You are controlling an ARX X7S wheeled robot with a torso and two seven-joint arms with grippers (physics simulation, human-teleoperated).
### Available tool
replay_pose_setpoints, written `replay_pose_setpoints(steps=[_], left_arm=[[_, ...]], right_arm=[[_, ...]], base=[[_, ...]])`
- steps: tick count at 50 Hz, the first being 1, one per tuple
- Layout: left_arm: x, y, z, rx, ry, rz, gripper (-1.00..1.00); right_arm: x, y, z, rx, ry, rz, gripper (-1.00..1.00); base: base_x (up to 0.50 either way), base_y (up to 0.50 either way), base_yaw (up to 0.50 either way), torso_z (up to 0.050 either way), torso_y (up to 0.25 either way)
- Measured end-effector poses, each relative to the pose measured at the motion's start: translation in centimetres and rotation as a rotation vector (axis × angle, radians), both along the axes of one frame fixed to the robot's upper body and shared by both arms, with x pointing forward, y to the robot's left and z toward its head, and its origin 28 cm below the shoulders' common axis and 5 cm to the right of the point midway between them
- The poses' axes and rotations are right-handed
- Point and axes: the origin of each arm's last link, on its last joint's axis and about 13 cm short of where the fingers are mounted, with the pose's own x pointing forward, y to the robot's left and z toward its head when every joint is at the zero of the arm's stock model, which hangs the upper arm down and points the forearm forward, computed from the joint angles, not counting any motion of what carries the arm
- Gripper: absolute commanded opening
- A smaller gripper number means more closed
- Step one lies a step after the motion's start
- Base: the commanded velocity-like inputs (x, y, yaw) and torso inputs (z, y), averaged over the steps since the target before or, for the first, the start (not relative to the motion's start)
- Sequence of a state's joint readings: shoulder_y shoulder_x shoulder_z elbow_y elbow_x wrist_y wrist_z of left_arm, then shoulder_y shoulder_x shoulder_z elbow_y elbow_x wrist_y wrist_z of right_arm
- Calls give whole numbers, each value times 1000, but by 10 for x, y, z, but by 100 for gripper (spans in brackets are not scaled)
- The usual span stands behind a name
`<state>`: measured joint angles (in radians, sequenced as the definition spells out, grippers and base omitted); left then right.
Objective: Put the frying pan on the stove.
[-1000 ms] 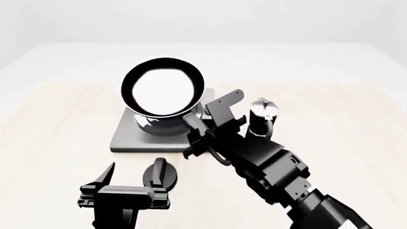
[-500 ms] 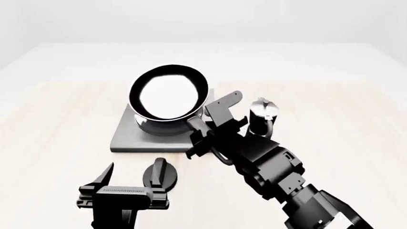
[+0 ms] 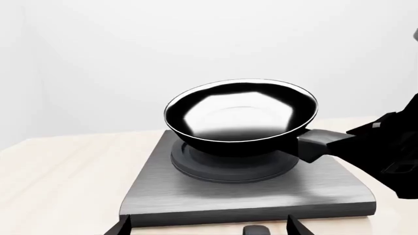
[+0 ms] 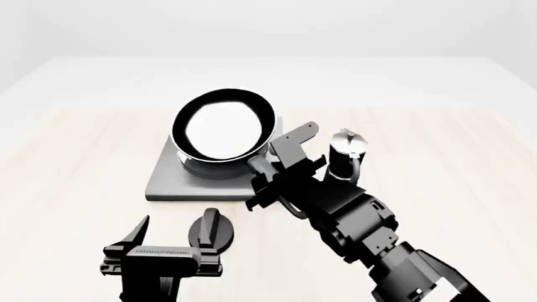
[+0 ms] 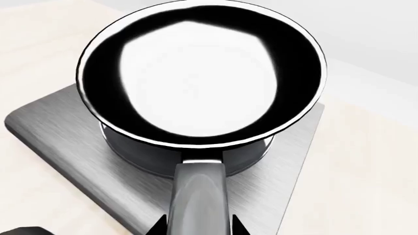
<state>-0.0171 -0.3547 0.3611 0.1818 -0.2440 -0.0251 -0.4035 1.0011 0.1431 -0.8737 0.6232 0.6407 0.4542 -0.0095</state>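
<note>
The glossy black frying pan (image 4: 224, 123) sits low over the dark round burner (image 3: 228, 169) of the grey stove plate (image 4: 166, 184), slightly tilted. I cannot tell whether it touches the burner. My right gripper (image 4: 266, 175) is shut on the pan's long handle (image 5: 197, 193). In the right wrist view its fingertips (image 5: 156, 227) flank the handle, with the pan (image 5: 202, 73) and stove (image 5: 52, 129) ahead. My left gripper (image 4: 163, 248) is open and empty, near the table's front, short of the stove. In the left wrist view the pan (image 3: 242, 115) hangs over the stove (image 3: 261, 198), and my left gripper (image 3: 207, 230) shows at the picture's edge.
A small black round knob (image 4: 211, 229) lies on the table between my left gripper and the stove's front edge; it also shows in the left wrist view (image 3: 258, 230). A black-and-silver moka pot (image 4: 346, 154) stands right of the stove, close to my right arm.
The pan has moved slightly right and down toward the burner and looks less tilted. My left gripper has not moved.
</note>
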Motion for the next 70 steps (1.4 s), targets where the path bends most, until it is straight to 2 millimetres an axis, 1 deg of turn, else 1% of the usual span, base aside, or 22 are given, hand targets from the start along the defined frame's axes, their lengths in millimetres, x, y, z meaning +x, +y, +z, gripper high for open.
replay_pose_setpoints(steps=[11, 12, 22, 45, 60, 70], left_arm=[[-1, 0, -1, 0, 0, 2, 100], [-1, 0, -1, 0, 0, 2, 100], [0, 0, -1, 0, 0, 3, 100], [3, -2, 0, 1, -2, -5, 100], [5, -1, 4, 3, -13, 0, 100], [7, 0, 9, 6, -26, 3, 100]], right_arm=[[1, 0, -2, -4, 1, -2, -100], [1, 0, -2, -4, 1, -1, 100], [4, 1, 10, -2, -45, 33, 100], [2, -2, 21, 7, -85, 39, 100], [-13, -9, 28, 53, -170, 5, 100], [-30, -17, 27, 135, -247, -53, 100]], base=[[0, 0, 0, 0, 2], [0, 0, 0, 0, 0], [0, 0, 0, 1, 0], [0, 0, 0, 0, 0], [0, 0, 0, 0, 0], [0, 0, 0, 0, 0]])
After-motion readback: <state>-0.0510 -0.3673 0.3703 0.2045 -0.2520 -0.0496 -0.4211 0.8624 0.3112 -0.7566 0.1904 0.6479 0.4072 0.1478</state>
